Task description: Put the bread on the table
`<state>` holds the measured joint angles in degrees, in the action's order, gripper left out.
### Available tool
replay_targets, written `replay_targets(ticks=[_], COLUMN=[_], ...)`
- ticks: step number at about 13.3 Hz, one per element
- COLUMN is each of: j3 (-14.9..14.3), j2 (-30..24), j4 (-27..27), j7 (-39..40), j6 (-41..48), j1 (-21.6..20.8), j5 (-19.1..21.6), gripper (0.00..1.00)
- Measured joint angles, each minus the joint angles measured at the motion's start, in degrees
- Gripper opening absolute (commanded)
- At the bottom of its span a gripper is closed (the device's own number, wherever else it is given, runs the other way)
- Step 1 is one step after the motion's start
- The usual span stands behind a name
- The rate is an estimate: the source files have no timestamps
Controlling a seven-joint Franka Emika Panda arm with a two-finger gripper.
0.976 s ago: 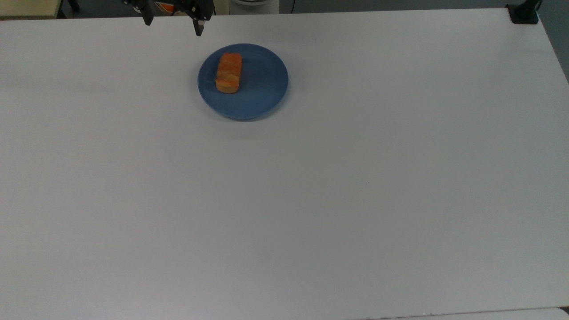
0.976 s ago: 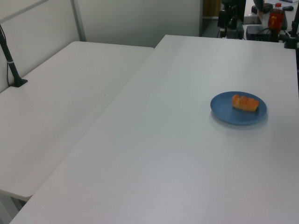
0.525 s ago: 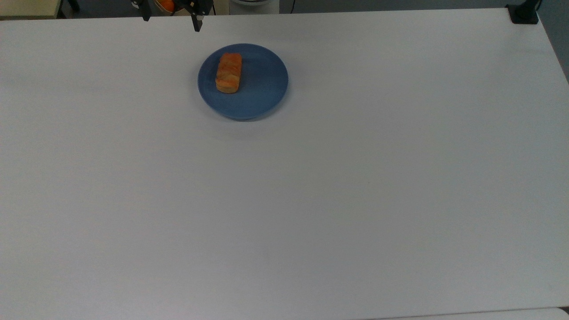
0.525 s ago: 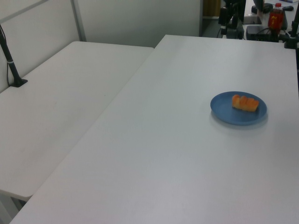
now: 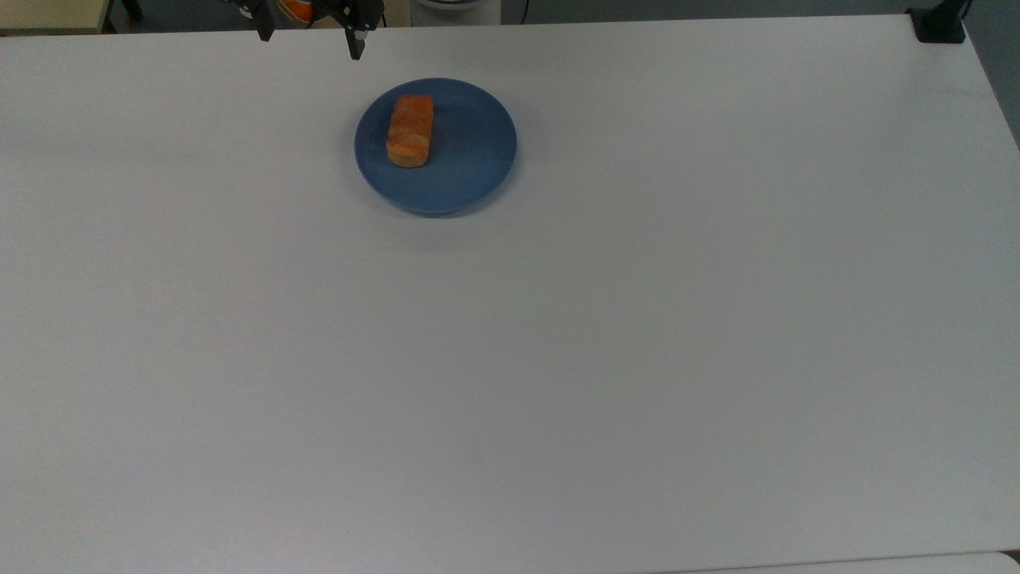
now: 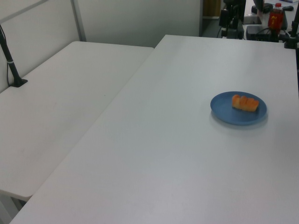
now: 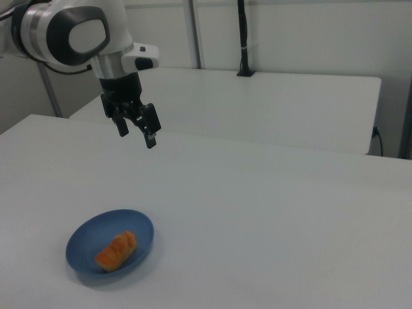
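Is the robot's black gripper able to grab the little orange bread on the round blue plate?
Probably yes. The gripper hangs open above the white table, and nothing covers the bread on the plate.

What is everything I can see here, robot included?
small oblong golden-orange bread loaf: one, orange-brown, lying on the plate, toward the top view's left side of it.
round blue plate: one, blue, on the big table near its far edge in the top view.
large white table: one, plain white, under the plate.
second white table: one, white, beside the first, on the left view's left.
red-labelled bottle: one, beyond the table's far end in the left view.
black post: one, standing on the second table in the right view.
white robot arm: one, white and grey.
black two-finger gripper: one, open, empty, hanging above the table, apart from the plate.
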<state>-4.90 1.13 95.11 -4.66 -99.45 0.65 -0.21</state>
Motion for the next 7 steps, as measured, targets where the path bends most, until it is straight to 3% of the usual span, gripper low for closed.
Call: replay_targets(ticks=[7], j3=[0.7], j2=[-9.1], j4=[18.5], j7=[0.0], j6=[-10.6], j1=[-0.3], j5=[0.0], gripper=[1.0])
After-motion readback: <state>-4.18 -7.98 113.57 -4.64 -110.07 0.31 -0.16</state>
